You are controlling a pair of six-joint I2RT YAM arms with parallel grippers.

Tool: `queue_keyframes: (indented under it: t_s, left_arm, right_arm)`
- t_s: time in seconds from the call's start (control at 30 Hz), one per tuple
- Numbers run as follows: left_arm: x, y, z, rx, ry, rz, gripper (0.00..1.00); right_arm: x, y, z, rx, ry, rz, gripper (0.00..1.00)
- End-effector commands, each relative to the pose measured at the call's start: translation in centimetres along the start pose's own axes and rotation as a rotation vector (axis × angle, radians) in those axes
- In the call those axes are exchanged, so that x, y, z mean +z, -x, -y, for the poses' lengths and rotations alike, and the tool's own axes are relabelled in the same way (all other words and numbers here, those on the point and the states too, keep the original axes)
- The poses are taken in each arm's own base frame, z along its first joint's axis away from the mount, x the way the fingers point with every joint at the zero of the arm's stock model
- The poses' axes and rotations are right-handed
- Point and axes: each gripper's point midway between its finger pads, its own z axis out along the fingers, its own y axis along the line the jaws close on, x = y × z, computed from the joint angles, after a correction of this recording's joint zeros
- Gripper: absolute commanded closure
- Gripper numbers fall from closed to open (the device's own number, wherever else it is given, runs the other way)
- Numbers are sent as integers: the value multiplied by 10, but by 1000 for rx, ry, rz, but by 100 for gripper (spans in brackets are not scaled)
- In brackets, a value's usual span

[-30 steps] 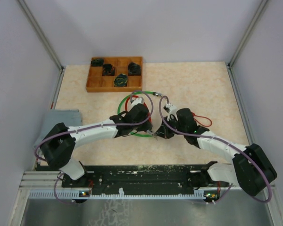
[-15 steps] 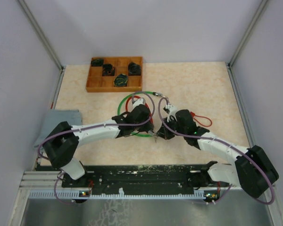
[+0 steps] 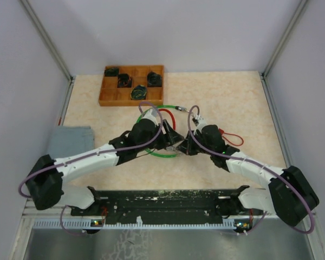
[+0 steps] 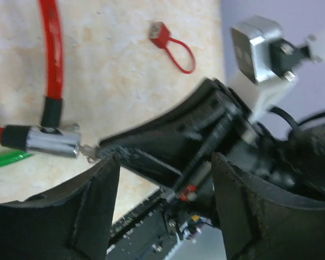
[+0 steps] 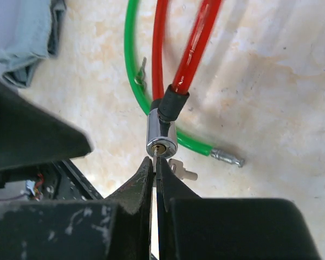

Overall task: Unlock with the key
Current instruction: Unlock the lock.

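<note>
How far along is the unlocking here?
Done: key gripped by right gripper, tip at the chrome lock cylinder. In hand: pushing it in; left gripper open nearby. Left: turning the key, freeing the red cable seated in the cylinder.

red cable (image 5: pixel 199 38) | green cable (image 5: pixel 131 54) | silver lock (image 5: pixel 161 132) | beige mottled table (image 3: pixel 227 97) | grey cloth (image 3: pixel 70 142)

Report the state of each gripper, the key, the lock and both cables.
left gripper, open, empty
right gripper, shut on key
key, tip at the keyhole
lock, closed on red cable
green cable, end pin free
</note>
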Motion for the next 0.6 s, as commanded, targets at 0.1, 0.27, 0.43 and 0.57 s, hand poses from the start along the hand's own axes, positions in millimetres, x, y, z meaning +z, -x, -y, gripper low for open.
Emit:
queue_keyframes:
  t_s: [0.1,0.27,0.43,0.57]
  left_arm:
    - [-34,3,-21,-129,-37,24,22]
    - [-44,-4,-61,-268,1,15,19]
    - [-44,-4,-73,-353,-49,13,17]
    - [-36,-3,-69,-378,-104,-6,15]
  right_arm:
    - [-3,54,-40,147,130,219,100]
    - [-8,60,-41,212,135,261,100]
    - [-6,55,-41,252,145,239,100]
    - [-5,49,-42,286,169,234,100]
